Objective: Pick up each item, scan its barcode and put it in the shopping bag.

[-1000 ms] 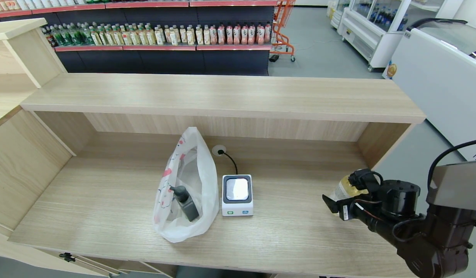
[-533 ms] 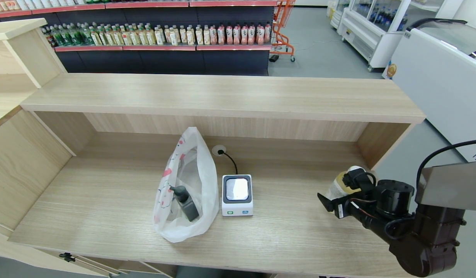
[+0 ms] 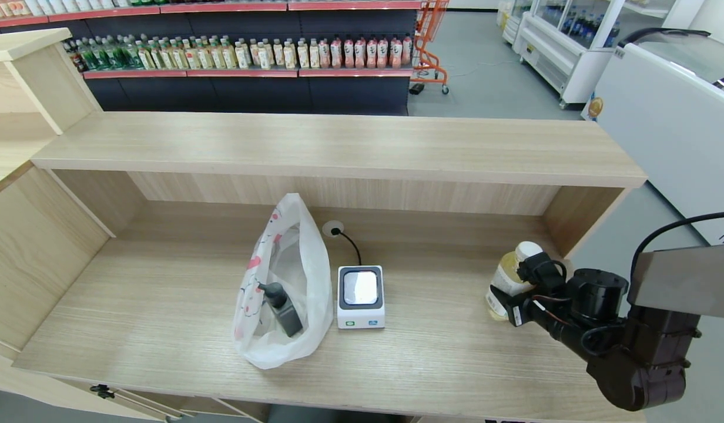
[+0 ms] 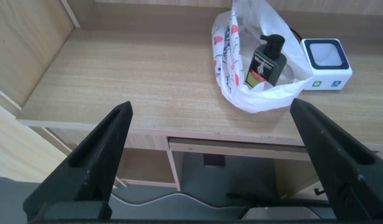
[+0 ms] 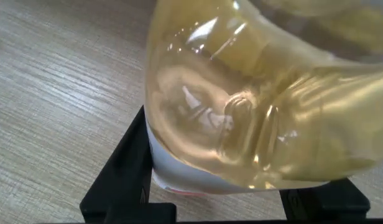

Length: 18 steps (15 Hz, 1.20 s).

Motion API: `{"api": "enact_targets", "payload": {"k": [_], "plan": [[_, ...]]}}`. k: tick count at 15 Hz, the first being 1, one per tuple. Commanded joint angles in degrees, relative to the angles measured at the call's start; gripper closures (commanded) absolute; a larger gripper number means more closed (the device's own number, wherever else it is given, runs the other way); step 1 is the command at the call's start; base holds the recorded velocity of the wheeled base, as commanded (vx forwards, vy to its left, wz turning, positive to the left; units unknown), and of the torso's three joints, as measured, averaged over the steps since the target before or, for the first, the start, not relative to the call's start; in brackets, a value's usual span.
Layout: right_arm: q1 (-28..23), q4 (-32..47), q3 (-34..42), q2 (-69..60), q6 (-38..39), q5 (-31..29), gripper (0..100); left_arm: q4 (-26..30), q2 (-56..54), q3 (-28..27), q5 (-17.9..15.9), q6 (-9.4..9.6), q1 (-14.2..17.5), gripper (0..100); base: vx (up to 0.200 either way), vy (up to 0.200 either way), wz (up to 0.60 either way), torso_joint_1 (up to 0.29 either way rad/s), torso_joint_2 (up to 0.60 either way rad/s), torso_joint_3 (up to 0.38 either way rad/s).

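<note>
Head view: the right gripper [image 3: 510, 301] clamps a clear plastic bottle of yellow liquid [image 3: 509, 275], well right of the white box scanner [image 3: 361, 295] on the pale wooden counter [image 3: 162, 305]. Just left of the scanner slumps the white plastic shopping bag [image 3: 303, 258], holding 1 dark pump bottle [image 3: 282, 311]. The pick-up looks done; next, the barcode must face the scanner. Drink shelves [image 3: 244, 53] stand beyond.

Left wrist view: the left gripper [image 4: 211, 112] gapes empty.

Right wrist view: black fingers [image 5: 126, 183] flank the bottle.
</note>
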Motion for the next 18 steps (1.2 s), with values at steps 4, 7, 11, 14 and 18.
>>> {"api": "enact_targets", "payload": {"k": [4,7,11,14,18], "plan": [[-0.6,0.1,-0.5,-0.4,-0.3,0.7,100,0.0,0.0,0.0,0.0,0.0,0.0,0,0.0,0.0,0.0,0.0,0.0,0.0],[-0.4,4.2,0.2,-9.8,5.2,10.2,100,0.0,0.0,0.0,0.0,0.0,0.0,0,0.0,0.0,0.0,0.0,0.0,0.0],[-0.4,23.6,0.3,-28.5,14.0,24.8,100,0.0,0.0,0.0,0.0,0.0,0.0,0,0.0,0.0,0.0,0.0,0.0,0.0],[0.3,29.4,3.1,-37.4,17.2,37.0,100,0.0,0.0,0.0,0.0,0.0,0.0,0,0.0,0.0,0.0,0.0,0.0,0.0],[7.7,32.4,6.5,-44.3,16.9,38.7,100,0.0,0.0,0.0,0.0,0.0,0.0,0,0.0,0.0,0.0,0.0,0.0,0.0]]}}
